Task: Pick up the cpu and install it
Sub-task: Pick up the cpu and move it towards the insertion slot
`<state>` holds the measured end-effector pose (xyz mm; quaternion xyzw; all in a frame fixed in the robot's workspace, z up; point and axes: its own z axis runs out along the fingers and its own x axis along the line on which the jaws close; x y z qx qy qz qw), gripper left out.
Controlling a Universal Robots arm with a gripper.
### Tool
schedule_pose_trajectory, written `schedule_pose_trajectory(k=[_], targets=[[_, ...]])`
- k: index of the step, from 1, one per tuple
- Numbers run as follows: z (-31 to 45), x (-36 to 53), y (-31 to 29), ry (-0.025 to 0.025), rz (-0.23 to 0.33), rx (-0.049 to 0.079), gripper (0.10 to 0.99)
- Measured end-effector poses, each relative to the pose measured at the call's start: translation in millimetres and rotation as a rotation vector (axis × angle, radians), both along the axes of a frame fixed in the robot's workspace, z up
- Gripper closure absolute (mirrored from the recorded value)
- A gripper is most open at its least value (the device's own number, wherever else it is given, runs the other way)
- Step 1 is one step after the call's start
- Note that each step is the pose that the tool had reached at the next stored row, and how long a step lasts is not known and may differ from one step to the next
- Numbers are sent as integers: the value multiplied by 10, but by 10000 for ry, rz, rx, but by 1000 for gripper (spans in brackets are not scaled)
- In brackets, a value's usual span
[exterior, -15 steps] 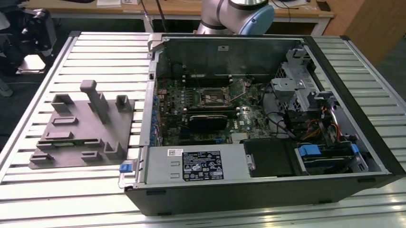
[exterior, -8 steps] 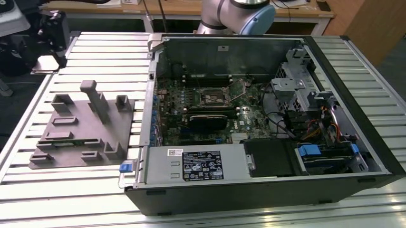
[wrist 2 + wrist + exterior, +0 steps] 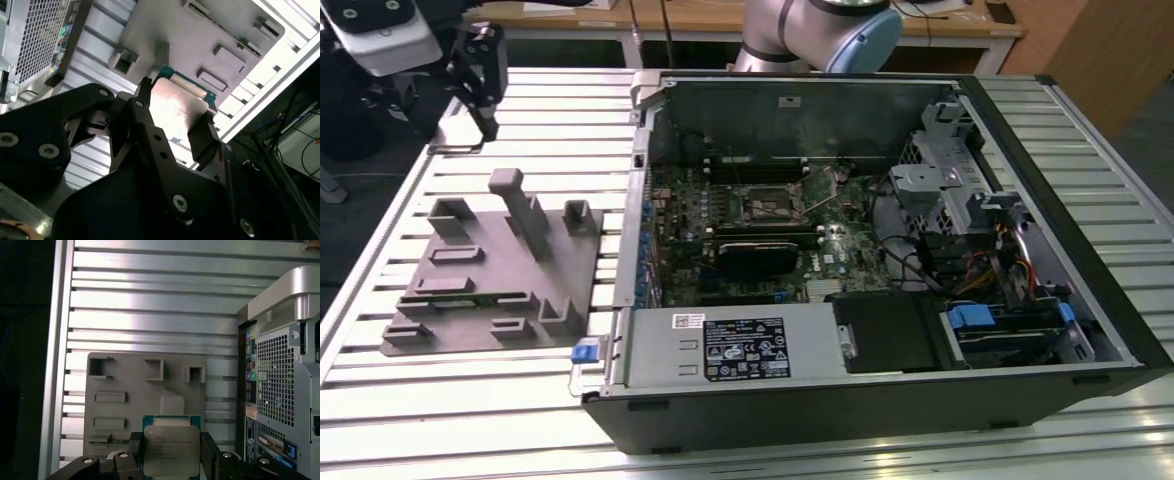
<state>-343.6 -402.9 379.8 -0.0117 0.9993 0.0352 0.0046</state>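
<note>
- In the first wrist view the gripper (image 3: 171, 456) pinches the cpu (image 3: 170, 447) by two opposite edges. The silvery top faces the camera, and a thin green rim shows along one side.
- The second wrist view looks along the black fingers (image 3: 145, 115). One presses on each side of the cpu (image 3: 181, 107), which is lifted clear of the grey fixture (image 3: 200, 40) behind it.
- The exterior view gives the wider layout. The gripper (image 3: 480, 72) hangs above the table's far corner at the exterior view's left, higher than the fixture (image 3: 494, 270).
- That view also looks into the open case (image 3: 881, 250), where a black socket (image 3: 767, 205) sits on the board well apart from the gripper. The pale arm (image 3: 821, 30) rises behind the case.
- The first wrist view shows the case (image 3: 280, 365) from its perforated rear panel, just beside the fixture (image 3: 145, 400).
- The fixture lies flat near the table's edge at the exterior view's left, and the case stands beside it toward the exterior view's right.
- The table (image 3: 520, 400) is ribbed aluminium, with long bright slats running across it.
- A wooden desk (image 3: 720, 15) stands beyond the far edge in the exterior view. In the second wrist view, loose cables (image 3: 300, 135) hang in the dark space past the table's edge.
</note>
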Motion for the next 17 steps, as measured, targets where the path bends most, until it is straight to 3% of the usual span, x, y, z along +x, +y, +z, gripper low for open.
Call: schedule_pose_trajectory(k=[10, 17], targets=[[-13, 314, 22, -1, 0, 0, 541], [-28, 472, 28, 0, 1, 1, 541]])
